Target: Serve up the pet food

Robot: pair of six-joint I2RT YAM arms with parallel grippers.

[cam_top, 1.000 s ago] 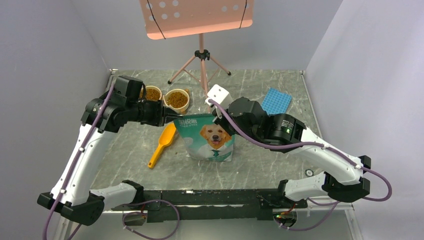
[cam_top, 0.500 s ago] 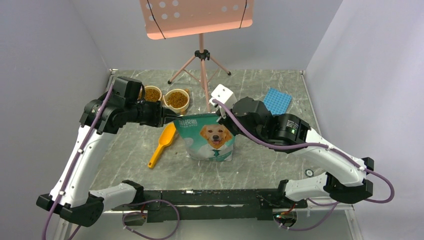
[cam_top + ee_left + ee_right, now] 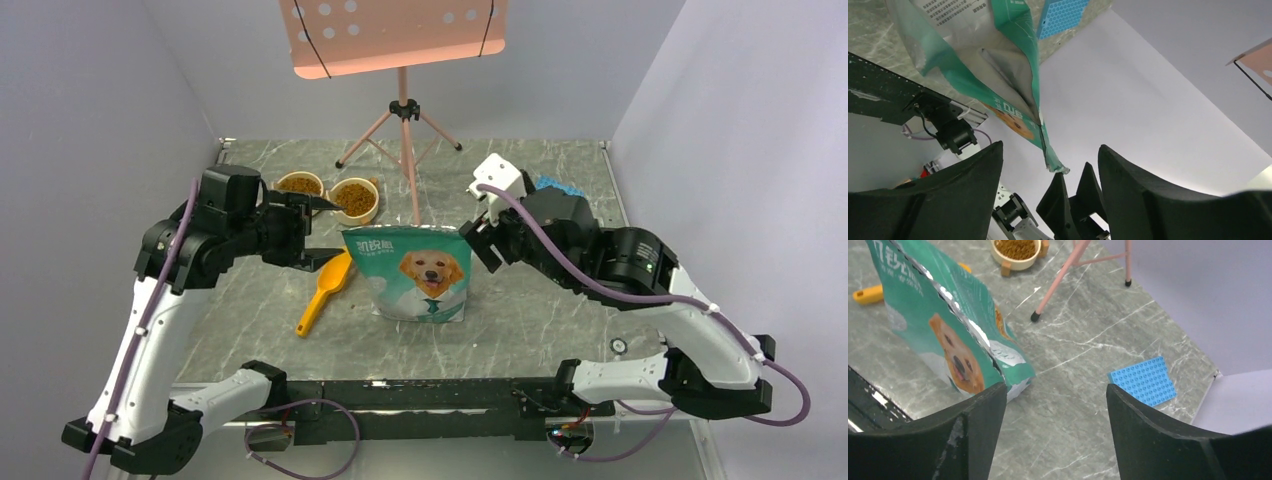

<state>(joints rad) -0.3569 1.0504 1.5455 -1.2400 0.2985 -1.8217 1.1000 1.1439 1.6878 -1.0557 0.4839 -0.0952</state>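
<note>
Left gripper (image 3: pixel 316 230) is hanging with jaws spread wide and nothing between them, just left of the teal-green foil bag with the dog picture (image 3: pixel 410 275). In the left wrist view the bag's torn top corner is showing ahead between the fingers, apart from them. Right gripper (image 3: pixel 1055 389) is gaping too, empty, hovering off the bag's right upper edge. The bag is standing upright mid-table, mouth pressed shut. A yellow plastic scoop (image 3: pixel 322 293) is lying flat on the grey marbled table (image 3: pixel 520 320) just beside the bag's left side, cup end toward the bag. Pet food, small dry brown kibble pellets (image 3: pixel 353 198), is sitting in two round cream bowls (image 3: pixel 356 217) side by side behind the scoop. Cannot tell if more is in the bag.

The kibble is looking light, loose and hard. It is not pinchable piece by piece and is likely scattering if tipped fast. Probably the best hold is the scoop's long handle, or the bag's upper corners. The bag is looking soft and crinkly, likely sagging if gripped low.

A blue studded mat (image 3: pixel 1143 382) and a pink tripod stand (image 3: pixel 403 120) are sitting farther back.
</note>
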